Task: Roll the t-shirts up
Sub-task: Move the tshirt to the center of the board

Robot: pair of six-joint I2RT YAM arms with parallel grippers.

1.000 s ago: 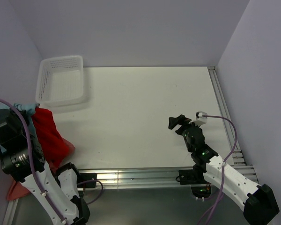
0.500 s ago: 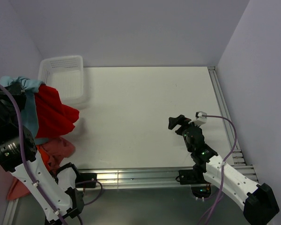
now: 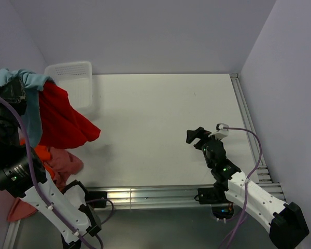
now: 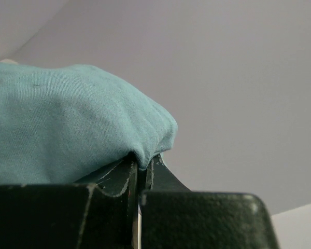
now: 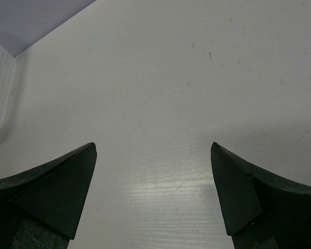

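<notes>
Two robot arms are sitting at the near edge of the table (image 3: 160, 114). The left hand (image 4: 141, 167) is up high on the left side, and its fingers are squeezing together on a fold of the blue shirt (image 4: 67, 119). The blue shirt is draping over the hand and hanging down beside the arm. The red shirt (image 3: 67, 122) is hanging in the air too, right against the blue one, and its bottom edge is dangling over the left side of the table. I cannot tell if the hand is pinching the red shirt as well. The orange shirt (image 3: 41, 155) and the pink shirt (image 3: 65, 163) are lying in a heap at the near left corner, under the hanging ones. The basket (image 3: 72, 70) is sitting at the far left corner, partly behind the red shirt. The right hand (image 5: 153, 150) is hovering low over the right side of the table with its fingers wide apart, holding nothing.
</notes>
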